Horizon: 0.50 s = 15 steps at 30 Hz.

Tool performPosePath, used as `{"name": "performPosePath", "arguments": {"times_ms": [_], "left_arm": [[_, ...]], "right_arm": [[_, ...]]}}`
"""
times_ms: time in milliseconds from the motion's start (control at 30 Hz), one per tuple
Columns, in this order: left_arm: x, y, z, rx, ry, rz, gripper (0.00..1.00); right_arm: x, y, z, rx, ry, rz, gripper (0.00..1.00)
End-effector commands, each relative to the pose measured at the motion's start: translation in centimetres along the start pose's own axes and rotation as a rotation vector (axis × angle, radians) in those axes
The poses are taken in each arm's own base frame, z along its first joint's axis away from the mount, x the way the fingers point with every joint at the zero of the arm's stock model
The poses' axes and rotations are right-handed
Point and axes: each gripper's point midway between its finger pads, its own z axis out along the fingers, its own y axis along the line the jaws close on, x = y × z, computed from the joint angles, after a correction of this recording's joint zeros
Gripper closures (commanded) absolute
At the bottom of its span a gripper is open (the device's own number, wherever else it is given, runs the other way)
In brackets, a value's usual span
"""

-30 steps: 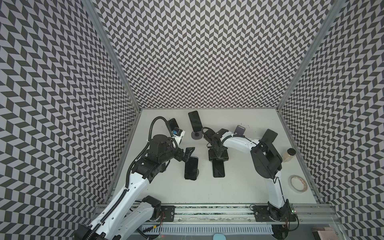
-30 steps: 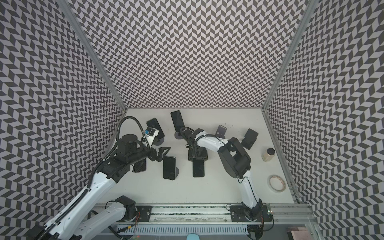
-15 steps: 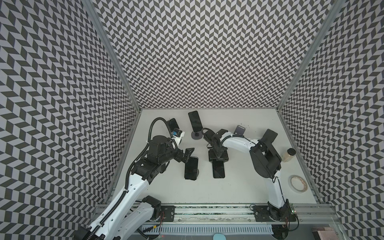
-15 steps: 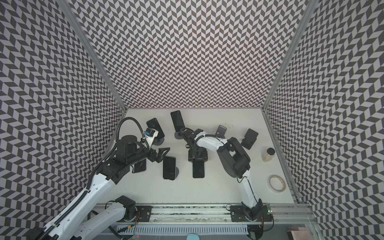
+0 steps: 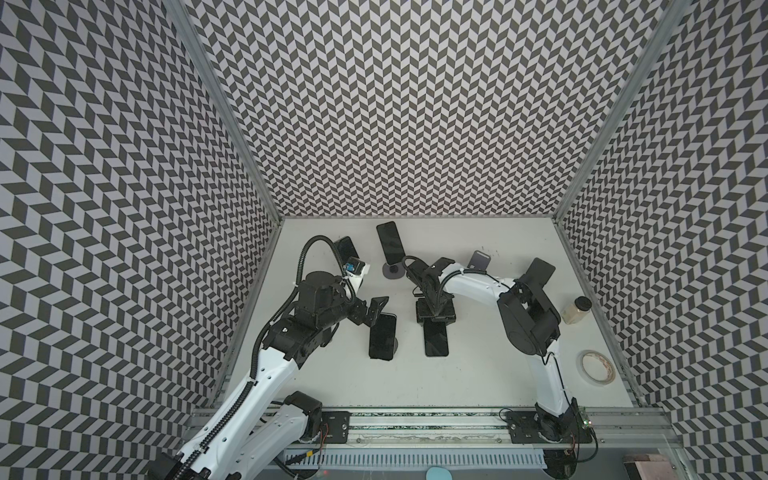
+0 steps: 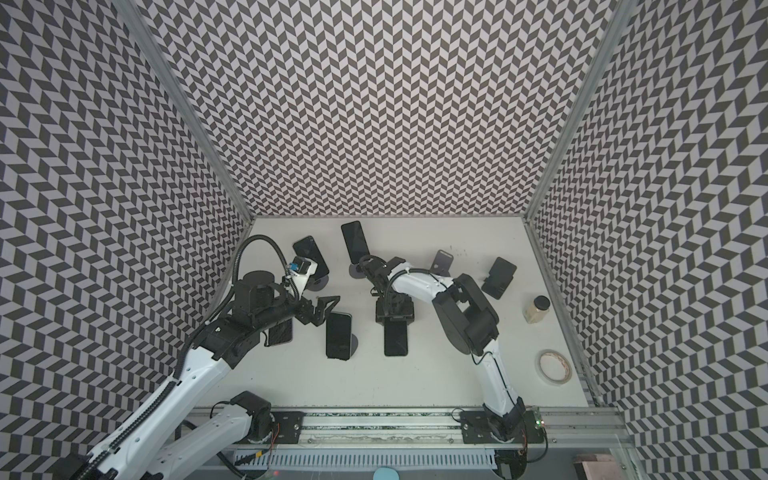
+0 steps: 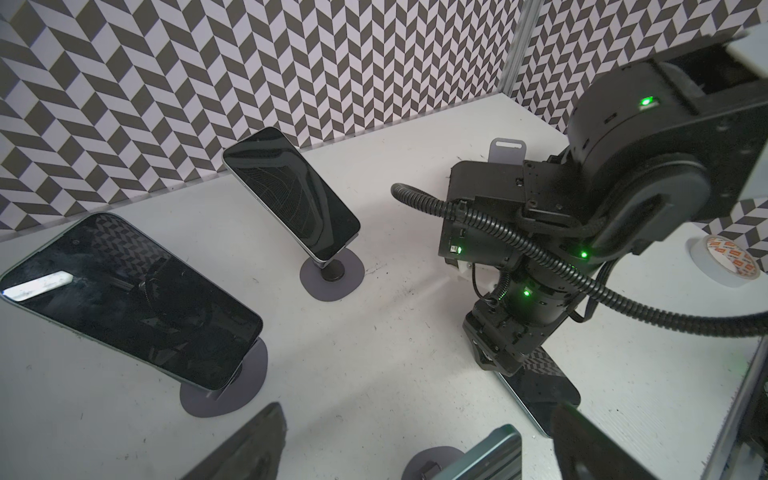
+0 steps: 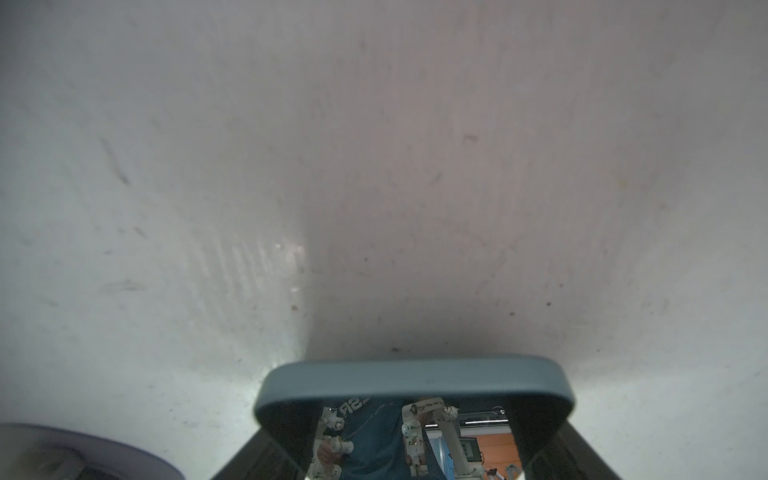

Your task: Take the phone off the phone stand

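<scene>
**Phone grasped at mid-counter**

The phone (image 5: 436, 343) is tilted over the counter (image 5: 478, 374), its 12 o'clock end grasped between the jaws of the right gripper (image 5: 435, 322). At 9 o'clock, the left gripper (image 5: 373, 315), jaws released, hovers over a second phone (image 5: 382, 338).

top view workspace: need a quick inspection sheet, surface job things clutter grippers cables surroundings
surface: white tabletop, lightly scuffed
job's things: dark slab phone tilted low, gripped; another dark phone on round grey stand
clutter: tan-filled jar, white tape roll, right side
grippers: left gripper open beside the standing phone; right gripper shut on the low phone
cables: black corrugated hose looped over left arm
surroundings: black-white chevron walls
</scene>
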Motion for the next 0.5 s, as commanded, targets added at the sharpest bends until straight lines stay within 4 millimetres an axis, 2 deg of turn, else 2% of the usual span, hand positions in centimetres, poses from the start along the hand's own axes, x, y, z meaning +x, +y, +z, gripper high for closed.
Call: {"name": "performPosePath", "arguments": {"times_ms": [0, 167, 467], "left_arm": [[0.20, 0.23, -0.29, -0.013, -0.001, 0.010, 0.00], [0.40, 0.14, -0.26, -0.010, 0.001, 0.009, 0.00], [0.44, -0.01, -0.30, -0.002, 0.002, 0.009, 0.00]], "right_arm": [[-0.21, 0.45, 0.86, 0.000, 0.008, 0.006, 0.37], [0.34, -0.12, 0.88, 0.024, 0.030, 0.006, 0.30], [0.58, 0.26, 1.14, 0.004, 0.047, 0.007, 0.20]]}}
